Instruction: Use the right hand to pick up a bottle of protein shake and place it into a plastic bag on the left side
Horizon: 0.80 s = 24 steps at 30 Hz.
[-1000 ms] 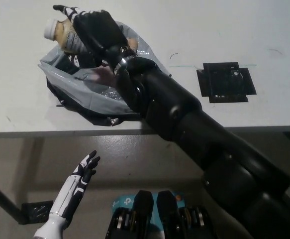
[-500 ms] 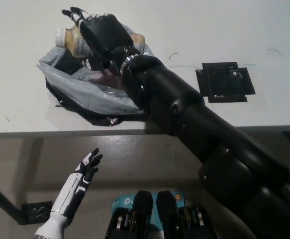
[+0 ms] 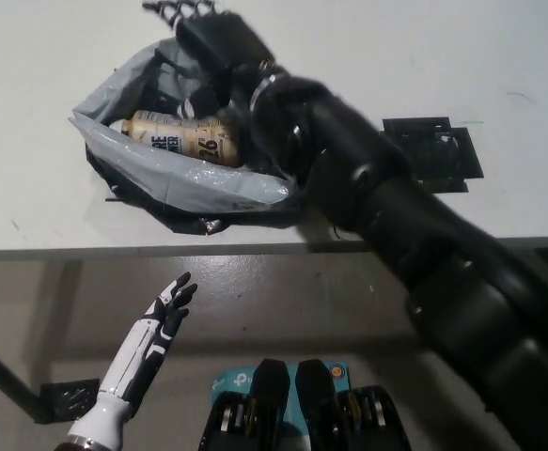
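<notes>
White table [image 3: 48, 141] fills the upper frame. At upper left, the protein shake bottle [image 3: 181, 138] lies inside the grey plastic bag [image 3: 175, 184]. Above it hovers the empty, spread right hand [image 3: 219, 36]; the left hand [image 3: 165, 315] rests open, lower left.

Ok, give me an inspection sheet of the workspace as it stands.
Surface: white table, a few faint marks, front edge in view.
Job's things: bottle lies on its side inside the grey bag, on the table's left part.
Clutter: black square plate on the table, right of the bag.
Hands: right hand above the bag's far rim, off the bottle, fingers apart; left hand open, below the table edge, idle.
Cables: nothing seen.
Surroundings: floor under the table, a dark table leg at lower left.
</notes>
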Tool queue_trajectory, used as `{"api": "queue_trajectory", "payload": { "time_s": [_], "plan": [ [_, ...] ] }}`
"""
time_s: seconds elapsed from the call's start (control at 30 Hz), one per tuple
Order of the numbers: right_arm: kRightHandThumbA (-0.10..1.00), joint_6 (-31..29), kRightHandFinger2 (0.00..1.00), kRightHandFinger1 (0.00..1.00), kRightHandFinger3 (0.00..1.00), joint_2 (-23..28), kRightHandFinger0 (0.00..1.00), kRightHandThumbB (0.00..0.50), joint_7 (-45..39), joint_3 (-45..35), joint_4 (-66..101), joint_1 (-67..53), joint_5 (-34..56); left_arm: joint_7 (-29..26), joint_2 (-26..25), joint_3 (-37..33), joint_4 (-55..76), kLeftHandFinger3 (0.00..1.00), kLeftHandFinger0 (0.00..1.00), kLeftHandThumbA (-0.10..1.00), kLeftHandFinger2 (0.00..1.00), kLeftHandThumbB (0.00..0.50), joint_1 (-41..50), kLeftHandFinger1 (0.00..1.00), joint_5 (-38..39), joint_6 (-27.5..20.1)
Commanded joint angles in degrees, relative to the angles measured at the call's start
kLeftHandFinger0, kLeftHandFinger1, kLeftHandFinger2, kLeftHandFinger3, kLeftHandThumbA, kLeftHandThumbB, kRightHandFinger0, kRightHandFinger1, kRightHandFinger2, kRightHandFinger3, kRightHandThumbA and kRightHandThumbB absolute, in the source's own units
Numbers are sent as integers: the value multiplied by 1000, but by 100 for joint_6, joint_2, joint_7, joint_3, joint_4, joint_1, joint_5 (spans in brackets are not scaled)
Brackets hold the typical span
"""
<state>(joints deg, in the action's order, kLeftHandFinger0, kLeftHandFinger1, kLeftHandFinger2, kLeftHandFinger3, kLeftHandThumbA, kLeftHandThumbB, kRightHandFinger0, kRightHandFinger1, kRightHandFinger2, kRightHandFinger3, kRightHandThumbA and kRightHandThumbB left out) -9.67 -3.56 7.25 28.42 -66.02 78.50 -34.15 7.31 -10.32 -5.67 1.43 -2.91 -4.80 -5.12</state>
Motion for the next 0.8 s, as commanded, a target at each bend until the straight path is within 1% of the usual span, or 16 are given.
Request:
{"api": "queue_trajectory", "payload": {
  "time_s": [0.0,0.07,0.1,0.13,0.23,0.3,0.33,0.37,0.47,0.5,0.6,0.63,0.67,0.7,0.73,0.77],
  "plan": [
    [1000,-138,1000,1000,1000,438,1000,472,-464,-555,1154,320,607,28,-86,-22,79,1000,1000,1000,1000,214,-78,1000,-145,-166],
    [1000,-104,1000,1000,1000,707,1000,460,-741,-941,2055,274,967,9,-50,-25,75,1000,1000,1000,1000,204,-83,1000,-146,-167],
    [1000,152,1000,1000,1000,921,1000,441,-947,-1145,2880,179,1119,-1,-55,-12,51,1000,1000,1000,1000,208,-95,1000,-150,-185],
    [1000,222,1000,1000,1000,970,1000,441,-1005,-1199,3092,156,1153,-4,-57,-6,47,1000,1000,1000,1000,208,-95,1000,-149,-189],
    [1000,838,1000,1000,1000,1634,1000,373,-1548,-1724,5490,-362,1693,-10,-107,63,-6,1000,1000,1000,1000,208,-203,1000,-115,-200],
    [997,898,1000,1000,1000,1769,1000,368,-1650,-1825,5865,-433,1778,-7,-116,96,-40,1000,1000,1000,1000,208,-283,1000,-70,-210],
    [1000,738,1000,1000,1000,2246,1000,367,-1657,-2082,6770,-857,1971,-29,-105,153,-35,1000,1000,1000,1000,207,-366,1000,-21,-114],
    [1000,749,1000,1000,1000,2390,1000,365,-1664,-2179,7090,-1004,2025,-39,-118,180,-26,1000,1000,1000,1000,206,-384,1000,-11,-96],
    [1000,1406,1000,1000,1000,2827,1000,393,-1608,-2977,8692,-1934,2931,-29,-158,248,-142,1000,1000,1000,1000,203,-500,1000,82,-174],
    [1000,1516,1000,1000,1000,2866,1000,387,-1478,-3209,9035,-2203,3238,-20,-164,249,-191,1000,1000,1000,1000,194,-536,1000,96,-201],
    [1000,1570,1000,1000,1000,2929,1000,372,-953,-3766,10061,-3245,3922,15,-159,236,-246,1000,1000,1000,1000,188,-538,1000,136,-220],
    [1000,1497,1000,1000,1000,3009,1000,383,-801,-3886,10411,-3710,4136,20,-144,229,-241,1000,1000,1000,1000,187,-538,1000,145,-192],
    [1000,1284,1000,1000,1000,3084,1000,371,-685,-3908,10557,-4047,4425,32,-142,226,-224,1000,1000,1000,1000,179,-553,1000,156,-152],
    [1000,1022,1000,1000,1000,3142,1000,384,-539,-3884,10733,-4481,4779,55,-160,231,-196,1000,1000,1000,1000,181,-560,1000,173,-110],
    [1000,800,1000,1000,1000,3158,1000,384,-324,-3808,11104,-5185,4924,79,-171,239,-190,1000,1000,1000,1000,169,-567,1000,216,-106],
    [1000,688,1000,1000,1000,3143,1000,373,-250,-3735,11232,-5470,4903,75,-156,246,-213,1000,1000,1000,1000,167,-599,1000,233,-95]
  ]
}}
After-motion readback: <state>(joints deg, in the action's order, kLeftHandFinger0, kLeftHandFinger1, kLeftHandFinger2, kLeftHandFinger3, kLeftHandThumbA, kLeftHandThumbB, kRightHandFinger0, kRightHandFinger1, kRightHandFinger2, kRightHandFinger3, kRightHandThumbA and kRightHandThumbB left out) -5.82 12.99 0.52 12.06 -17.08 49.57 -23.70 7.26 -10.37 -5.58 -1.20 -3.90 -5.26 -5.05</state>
